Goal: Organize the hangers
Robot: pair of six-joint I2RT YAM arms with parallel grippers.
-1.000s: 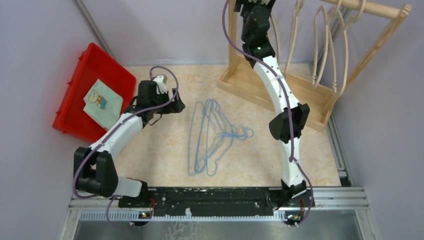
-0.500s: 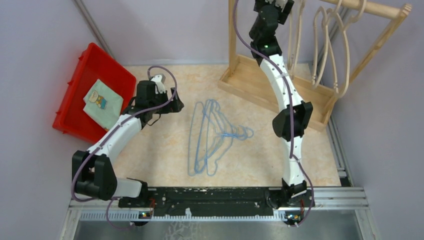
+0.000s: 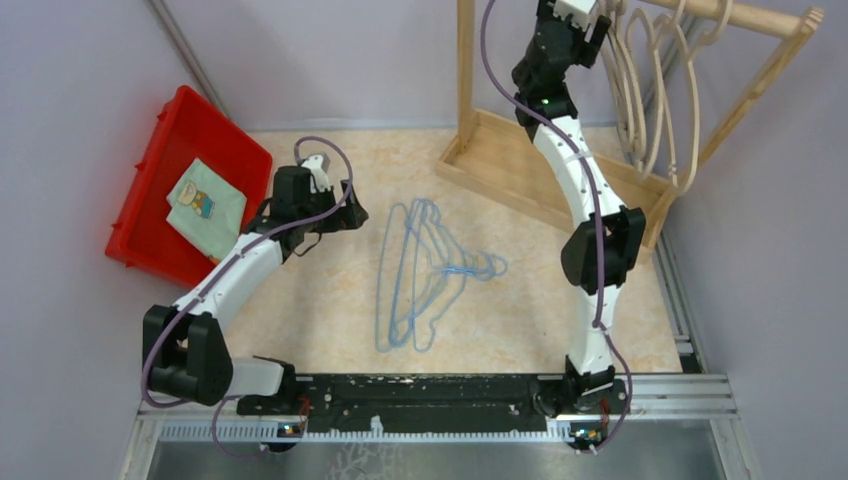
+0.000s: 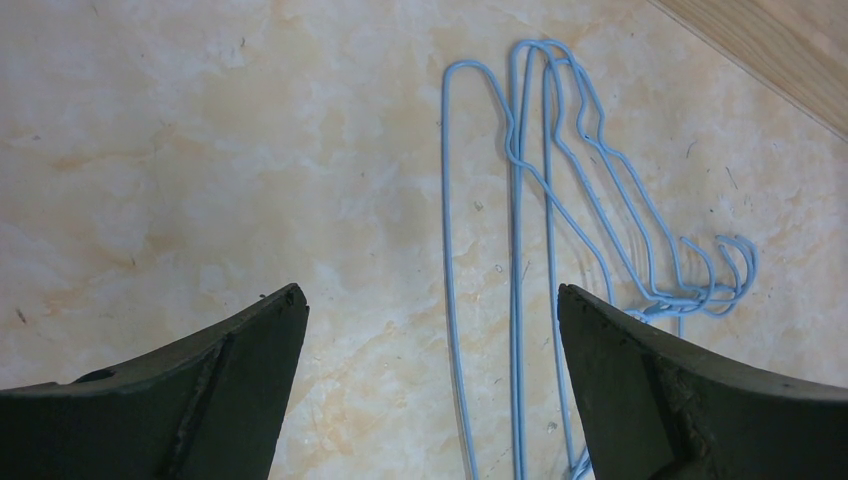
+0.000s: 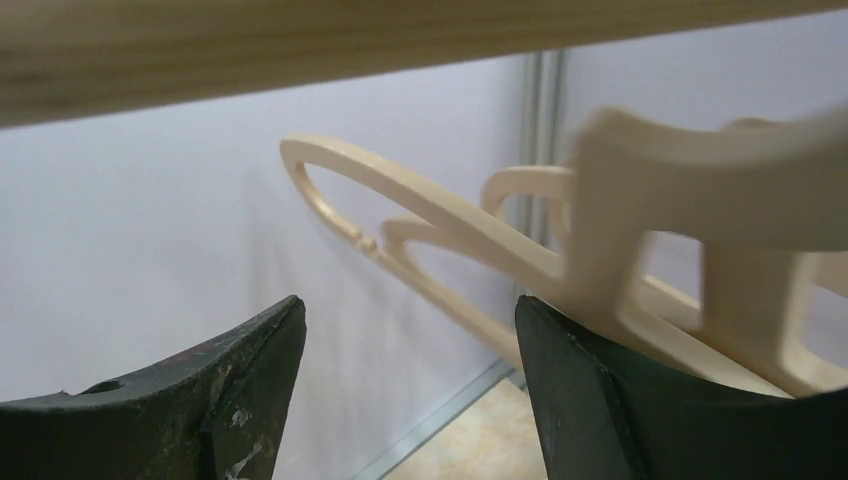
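Right gripper (image 3: 585, 15) is up at the rack rail (image 3: 740, 15), jaws spread wide, nothing pinched. In the right wrist view, a beige hanger (image 5: 460, 225) passes just behind the right finger and may be touching it; I cannot tell for sure. The beige hangers (image 3: 640, 110) hang bunched on the rail.

Left gripper (image 4: 430, 300) hovers low over the table (image 3: 320, 300), jaws spread and empty. The blue wire hangers (image 4: 516, 300) lie flat just beside it, overlapped in one heap, hooks crossed at the right end.

Judgement: the beige set looks hung and the blue heap is what remains.

- When you back the right claw away, move straight out from the rail. A sideways sweep could catch that near hanger and lift its hook off.
- For the blue heap, take one wire only. The hooks look tangled, so expect neighbours to drag along.
- Grip near the hook neck, so that the hanger hangs level for the rail.
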